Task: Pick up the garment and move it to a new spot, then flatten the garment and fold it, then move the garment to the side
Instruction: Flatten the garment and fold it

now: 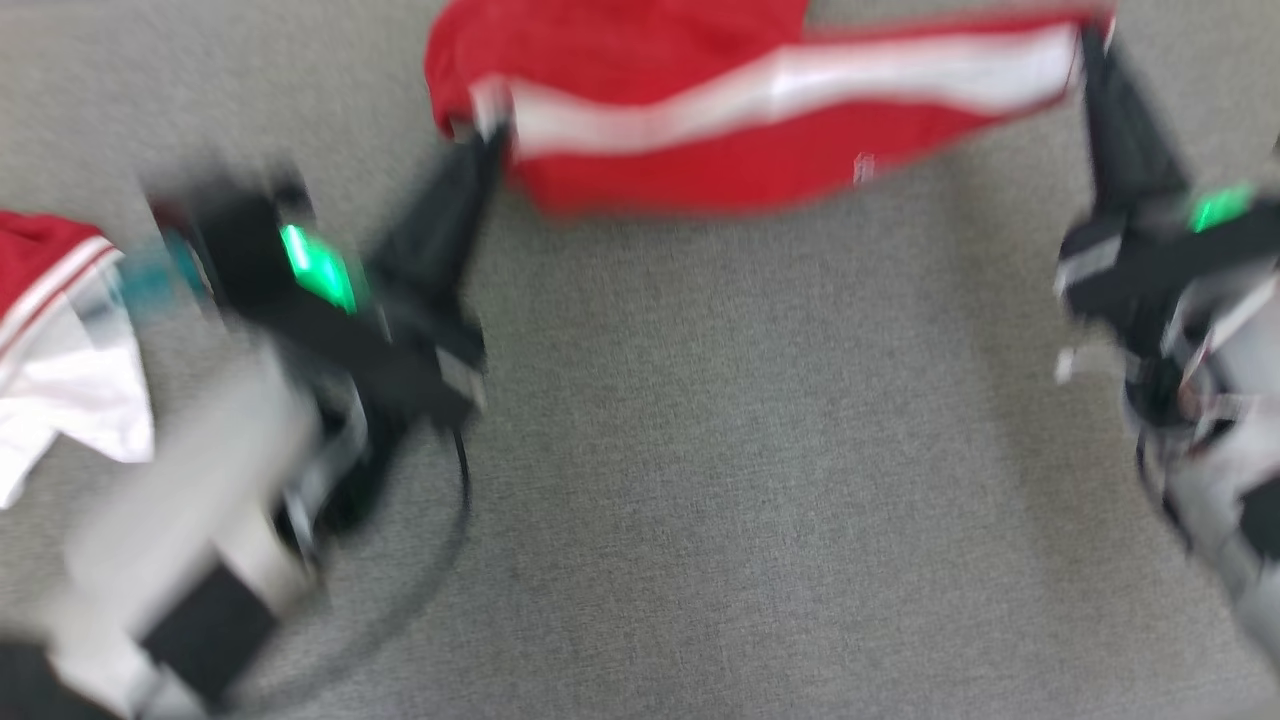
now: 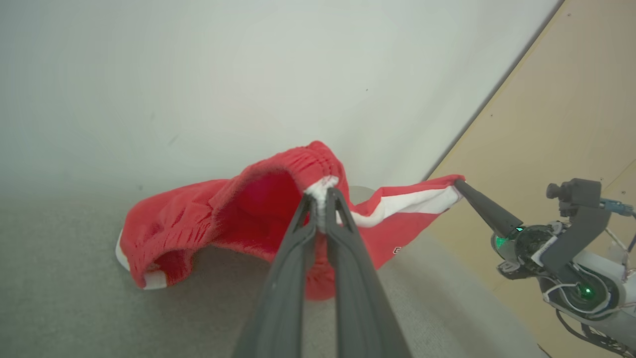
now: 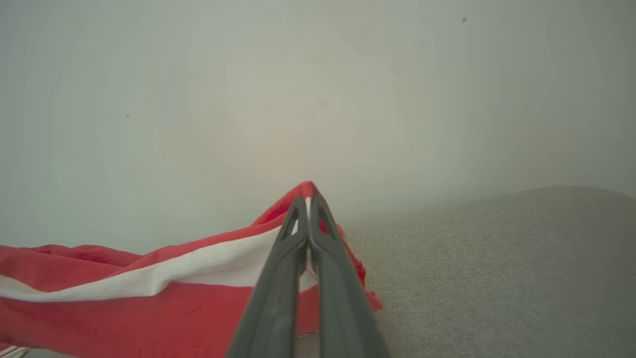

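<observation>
The garment [image 1: 720,110] is a pair of red shorts with a white side stripe, stretched across the top of the blurred head view over the grey cloth surface. My left gripper [image 1: 492,125] is shut on its elastic waistband end; in the left wrist view that gripper [image 2: 322,196] pinches the white stripe where it meets the band of the garment [image 2: 198,223]. My right gripper [image 1: 1092,35] is shut on the leg-hem corner, and the right wrist view shows it [image 3: 308,201] clamping the garment [image 3: 149,288] at the stripe's tip. The cloth hangs between the two grips.
A second red and white piece of clothing [image 1: 60,340] lies at the left edge of the grey surface [image 1: 750,450]. A pale wall [image 2: 248,74] stands behind, and a tan upright panel stands beyond the surface's right edge.
</observation>
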{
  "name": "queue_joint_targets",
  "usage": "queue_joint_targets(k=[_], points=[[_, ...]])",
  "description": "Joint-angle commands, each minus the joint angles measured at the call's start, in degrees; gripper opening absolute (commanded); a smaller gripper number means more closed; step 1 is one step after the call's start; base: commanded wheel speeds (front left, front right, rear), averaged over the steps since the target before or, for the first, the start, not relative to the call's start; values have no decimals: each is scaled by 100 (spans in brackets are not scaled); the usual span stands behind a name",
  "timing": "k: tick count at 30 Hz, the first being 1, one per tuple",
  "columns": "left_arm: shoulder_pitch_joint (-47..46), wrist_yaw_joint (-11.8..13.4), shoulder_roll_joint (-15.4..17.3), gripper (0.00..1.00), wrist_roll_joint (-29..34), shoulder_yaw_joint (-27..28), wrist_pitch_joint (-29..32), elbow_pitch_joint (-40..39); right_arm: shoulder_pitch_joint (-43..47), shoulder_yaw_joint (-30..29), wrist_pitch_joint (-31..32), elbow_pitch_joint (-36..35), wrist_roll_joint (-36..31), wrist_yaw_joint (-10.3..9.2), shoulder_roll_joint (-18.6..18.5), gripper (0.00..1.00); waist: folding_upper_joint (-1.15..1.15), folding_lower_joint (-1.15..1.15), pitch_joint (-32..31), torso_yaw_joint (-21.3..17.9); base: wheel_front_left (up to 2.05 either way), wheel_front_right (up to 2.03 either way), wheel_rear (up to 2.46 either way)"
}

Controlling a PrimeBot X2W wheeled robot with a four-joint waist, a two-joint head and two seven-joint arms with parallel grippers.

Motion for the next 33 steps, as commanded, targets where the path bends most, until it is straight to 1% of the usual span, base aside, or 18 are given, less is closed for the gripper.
queue_joint_targets(k=[1, 3, 4, 6, 8, 10, 12, 13, 16, 18, 20, 24, 28, 33], points=[[390, 9, -56, 0, 113, 105, -16, -88, 289, -45, -1, -105, -57, 7, 55, 0, 1, 2, -325, 89, 0, 0, 0], [1013, 30, -181, 0, 339, 328, -16, -215, 794, -245, -2, -268, -92, 7, 101, 0, 1, 2, -473, 108, 0, 0, 0], [1644, 18, -347, 0, 496, 565, -17, -256, 1295, -390, -2, -385, -182, 7, 123, 0, 1, 2, -625, 139, 0, 0, 0], [2134, -7, -404, 0, 827, 605, -17, -221, 1749, -551, -2, -463, -305, 7, 174, 0, 1, 2, -757, 154, 0, 0, 0], [2575, -39, -539, 0, 1041, 702, -17, -175, 2215, -781, -2, -475, -326, 7, 266, 0, 1, 2, -895, 180, 0, 0, 0], [2962, -49, -616, 0, 1301, 753, -17, -97, 2664, -955, -2, -447, -325, 7, 314, 0, 1, 2, -1016, 201, 0, 0, 0], [3249, -80, -607, 0, 1622, 711, -18, 21, 3059, -1049, -3, -468, -294, 7, 394, 0, 1, 2, -1127, 206, 0, 0, 0], [3249, -80, -607, 0, 1622, 711, -18, 21, 3059, -1049, -3, -468, -294, 7, 394, 0, 1, 2, -1127, 206, 0, 0, 0], [3681, -94, -712, 0, 1803, 946, -18, 83, 3600, -1162, -3, -545, -326, 7, 464, 0, 1, 2, -1268, 187, 0, 0, 0], [3979, -111, -696, 0, 2024, 1059, -18, 55, 3925, -1216, -4, -598, -352, 7, 455, 0, 1, 2, -1347, 173, 0, 0, 0], [4246, -123, -597, 0, 2313, 1096, -18, 36, 4184, -1275, -4, -686, -371, 7, 490, 0, 1, 2, -1432, 141, 0, 0, 0], [4710, -136, -508, 0, 2754, 1295, -18, -84, 4718, -1240, 22, -856, -428, 7, 559, 0, 1, 2, -1591, 150, 0, 0, 0], [5012, -131, -420, 0, 3216, 1389, -18, -180, 5293, -1288, 48, -1043, -532, 7, 667, 0, 1, 2, -1762, 274, 0, 0, 0], [5250, -130, -364, 0, 3458, 1470, -18, -286, 6057, -1406, 200, -1351, -635, 7, 874, 0, 1, 2, -1865, 439, 0, 0, 0]])
